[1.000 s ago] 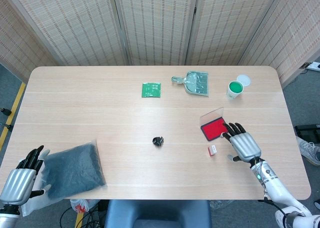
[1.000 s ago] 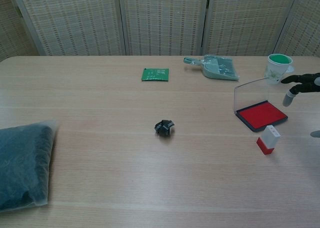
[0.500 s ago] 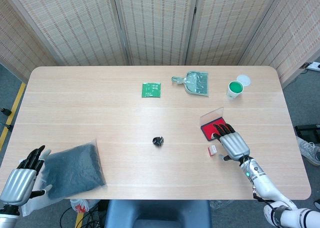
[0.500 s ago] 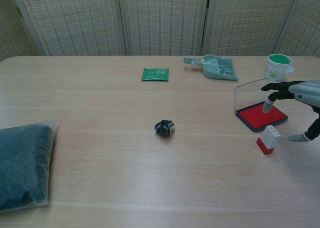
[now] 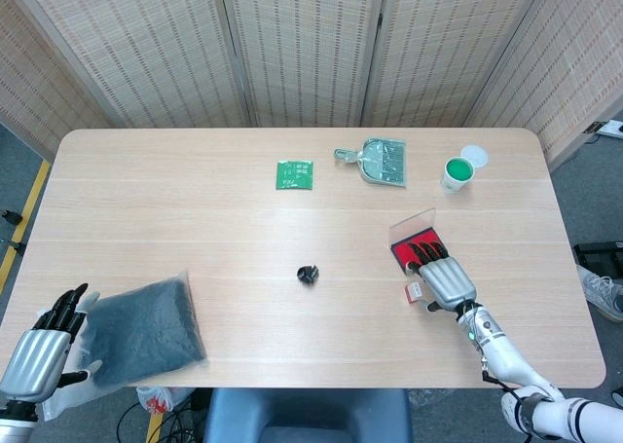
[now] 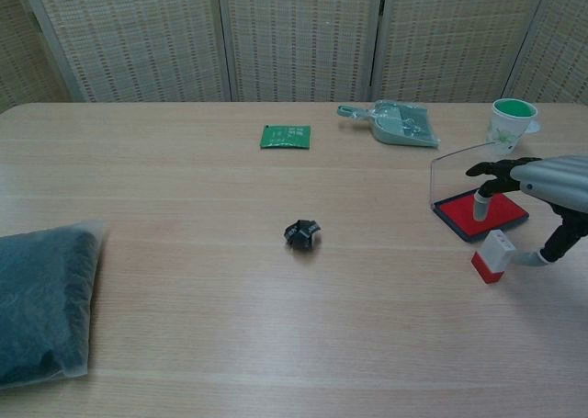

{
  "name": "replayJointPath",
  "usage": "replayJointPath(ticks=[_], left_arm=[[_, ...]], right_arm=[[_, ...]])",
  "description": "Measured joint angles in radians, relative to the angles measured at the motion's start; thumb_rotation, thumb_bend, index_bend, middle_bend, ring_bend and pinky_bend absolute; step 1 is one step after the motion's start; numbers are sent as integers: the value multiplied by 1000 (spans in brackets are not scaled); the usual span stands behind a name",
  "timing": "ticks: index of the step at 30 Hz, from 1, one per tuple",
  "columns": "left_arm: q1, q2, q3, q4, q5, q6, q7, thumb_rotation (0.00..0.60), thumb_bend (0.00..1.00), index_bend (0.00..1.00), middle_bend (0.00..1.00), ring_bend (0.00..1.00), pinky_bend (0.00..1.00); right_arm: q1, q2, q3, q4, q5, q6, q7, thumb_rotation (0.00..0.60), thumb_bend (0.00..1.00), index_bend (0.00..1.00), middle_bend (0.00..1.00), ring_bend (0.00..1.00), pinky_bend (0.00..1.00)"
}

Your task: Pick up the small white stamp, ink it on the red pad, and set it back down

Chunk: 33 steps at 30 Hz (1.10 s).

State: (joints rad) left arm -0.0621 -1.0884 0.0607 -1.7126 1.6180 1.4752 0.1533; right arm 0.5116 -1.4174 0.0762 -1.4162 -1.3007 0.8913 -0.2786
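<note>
The small white stamp [image 6: 492, 255] with a red base lies on the table just in front of the red ink pad [image 6: 464, 214], whose clear lid stands up. My right hand [image 6: 542, 184] hovers over both with its fingers spread above the pad and its thumb hanging just right of the stamp, holding nothing. In the head view the right hand [image 5: 443, 279] covers most of the red pad [image 5: 400, 253], and the stamp [image 5: 414, 290] peeks out at its left edge. My left hand [image 5: 39, 353] rests open at the near left table corner.
A dark filled bag [image 5: 146, 328] lies at the near left. A small black clip-like object [image 6: 301, 234] sits mid-table. At the back are a green packet, a grey dustpan [image 6: 395, 124] and a cup with green inside [image 6: 510, 124].
My right hand has moved left from the table's right side to above the pad and the stamp. The left hand and the stamp have not moved.
</note>
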Motion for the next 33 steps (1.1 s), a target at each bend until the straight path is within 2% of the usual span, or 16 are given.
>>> replayJointPath(ticks=[19, 23, 25, 29, 31, 33], left_arm=[[2, 1, 1, 0, 10, 3, -1, 600, 70, 48, 0, 28, 269], [2, 3, 3, 1, 18, 5, -5, 600, 70, 48, 0, 28, 269], [1, 4, 5, 4, 26, 6, -11, 600, 70, 48, 0, 28, 269], [-1, 5, 8, 17, 47, 14, -29, 600, 70, 48, 0, 28, 269], [-1, 5, 9, 19, 49, 16, -32, 600, 70, 47, 0, 27, 269], [0, 5, 9, 20, 49, 17, -34, 600, 70, 47, 0, 27, 269]], right_arm=[[24, -36, -11, 40, 32, -1, -21, 600, 226, 407, 93, 3, 0], [31, -47, -11, 50, 38, -5, -23, 600, 229, 456, 121, 6, 0], [33, -49, -11, 52, 38, -4, -19, 600, 229, 501, 164, 26, 0], [36, -52, -8, 58, 38, 3, -17, 600, 228, 614, 357, 136, 21], [39, -54, -6, 64, 36, 8, -18, 600, 232, 649, 441, 200, 91], [41, -56, -4, 67, 33, 15, -21, 600, 240, 681, 521, 287, 243]])
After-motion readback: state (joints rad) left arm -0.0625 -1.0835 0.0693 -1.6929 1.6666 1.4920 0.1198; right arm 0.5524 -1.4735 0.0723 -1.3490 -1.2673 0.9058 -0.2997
